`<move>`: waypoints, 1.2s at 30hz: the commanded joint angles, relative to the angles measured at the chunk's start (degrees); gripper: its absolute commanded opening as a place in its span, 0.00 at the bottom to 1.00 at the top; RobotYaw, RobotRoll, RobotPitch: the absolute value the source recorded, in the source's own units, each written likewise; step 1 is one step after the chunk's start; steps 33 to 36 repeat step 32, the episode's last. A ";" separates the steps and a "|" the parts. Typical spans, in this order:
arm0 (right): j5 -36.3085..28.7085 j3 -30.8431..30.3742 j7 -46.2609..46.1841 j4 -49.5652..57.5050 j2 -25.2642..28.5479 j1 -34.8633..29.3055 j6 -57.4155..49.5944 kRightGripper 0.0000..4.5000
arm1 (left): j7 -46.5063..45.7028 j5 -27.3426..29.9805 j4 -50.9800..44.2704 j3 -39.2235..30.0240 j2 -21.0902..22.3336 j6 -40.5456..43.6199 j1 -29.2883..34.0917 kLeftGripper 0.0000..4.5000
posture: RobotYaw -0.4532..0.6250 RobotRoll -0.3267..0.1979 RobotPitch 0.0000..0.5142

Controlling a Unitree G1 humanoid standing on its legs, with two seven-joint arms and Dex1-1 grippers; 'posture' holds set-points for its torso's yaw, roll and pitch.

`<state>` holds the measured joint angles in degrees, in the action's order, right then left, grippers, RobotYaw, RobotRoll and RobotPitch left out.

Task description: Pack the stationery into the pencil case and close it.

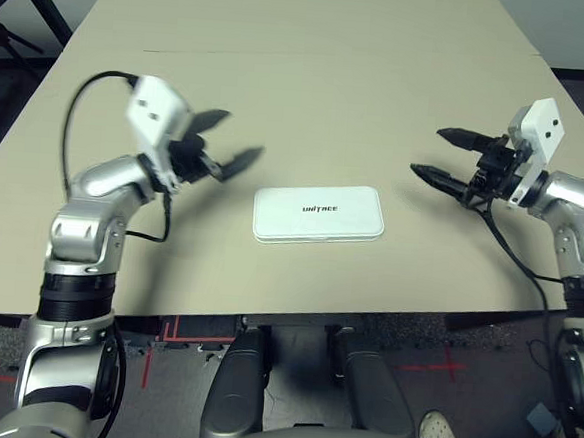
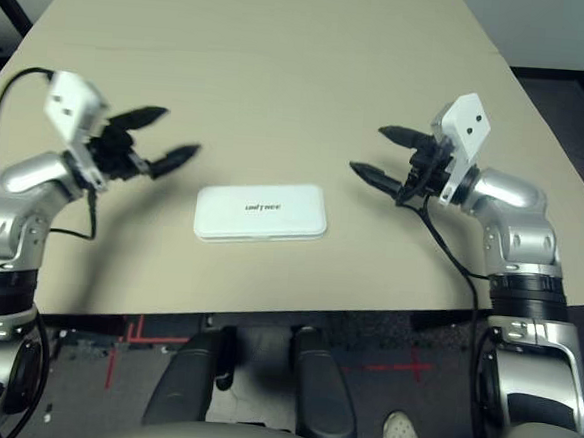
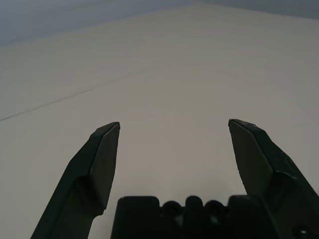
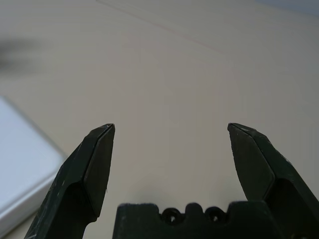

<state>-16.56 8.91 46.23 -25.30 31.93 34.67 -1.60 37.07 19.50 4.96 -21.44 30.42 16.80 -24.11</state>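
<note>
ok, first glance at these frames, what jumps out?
The closed white pencil case with dark lettering, lying flat near the table's front edge, midway between the arms. Either side of it, the left gripper and right gripper hang above the table with black fingers spread wide, holding nothing and apart from the case. No loose stationery shows on the tabletop.

Two head-mounted eye views look forward and down over a beige table (image 1: 310, 100), sharing the closed white pencil case (image 1: 318, 213) at frame center and both arms at the sides. Each wrist camera peers close along its own spread black fingers (image 3: 102, 157) at bare tabletop; the right wrist view catches the case's corner at lower left.
</note>
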 commanded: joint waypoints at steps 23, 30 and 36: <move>5.30 9.31 -29.85 -33.06 -0.02 8.10 18.23 1.00 | -9.86 -1.20 37.03 -5.45 2.02 -26.45 -6.26 0.99 | 0.39 0.62 0.44; 5.39 9.21 -28.98 -32.64 -0.03 7.79 18.06 1.00 | -9.73 -0.80 36.40 -4.42 1.73 -26.06 -6.18 0.99 | 0.38 0.62 0.45; 5.40 9.20 -28.73 -32.59 -0.02 7.83 18.06 1.00 | -9.42 -0.73 36.40 -4.20 1.76 -26.02 -6.21 0.99 | 0.38 0.62 0.45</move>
